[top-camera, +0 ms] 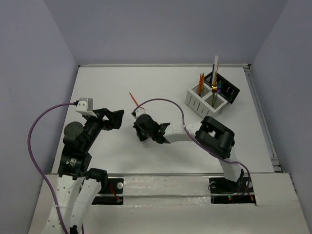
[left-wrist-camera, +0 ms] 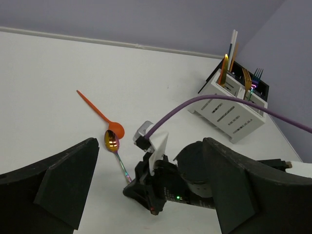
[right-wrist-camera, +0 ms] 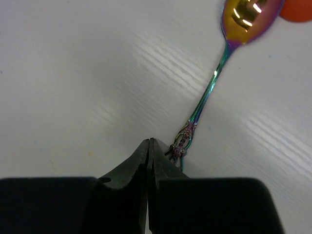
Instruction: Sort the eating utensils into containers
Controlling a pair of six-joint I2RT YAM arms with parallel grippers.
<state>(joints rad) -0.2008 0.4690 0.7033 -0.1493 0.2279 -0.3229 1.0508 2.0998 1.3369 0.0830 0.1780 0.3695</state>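
Top: right jaws down on desk, orange spoon just beyond; caddy far right. Left wrist: left jaws wide open, empty; rainbow spoon visible, hidden from top. Right wrist: jaws shut, empty; handle end against tips' right side, axis running away up-right. Right arm nearer.

No text, label, brand, number or sign legible anywhere, near or far, left or right.
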